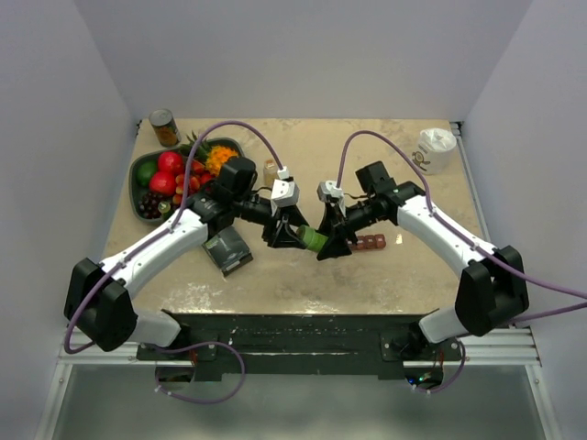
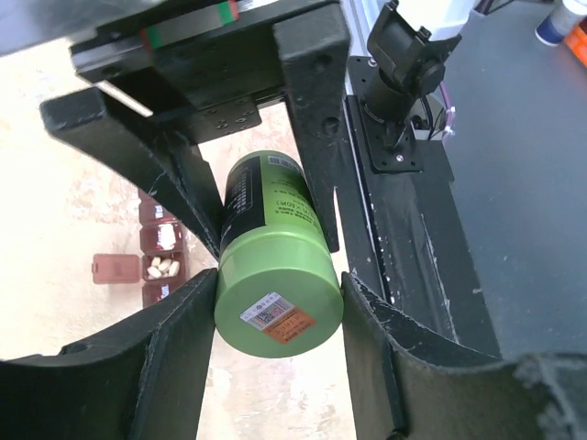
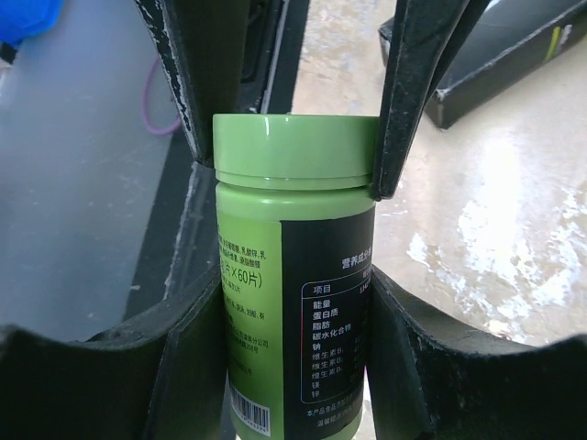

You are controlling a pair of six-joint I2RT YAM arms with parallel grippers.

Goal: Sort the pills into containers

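Holding a green bottle (image 1: 313,240) between both grippers over the desk's (image 1: 413,275) middle.
The left gripper (image 2: 275,293) and right gripper (image 3: 293,302) each clamp it; the containers (image 1: 371,243) lie just right of centre, one lid (image 2: 116,269) open on white pills (image 2: 163,268), the rest hidden behind fingers (image 2: 183,197).

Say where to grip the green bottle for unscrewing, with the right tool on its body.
Grip the cap across its round sides, coming from the cap end: the right tool clamps the green bottle round its label, leaving the cap exposed; the left tool pinches it.

One green bottle (image 1: 312,240), one containers strip (image 1: 371,244), one fruit tray (image 1: 135,176), one can (image 1: 165,128)
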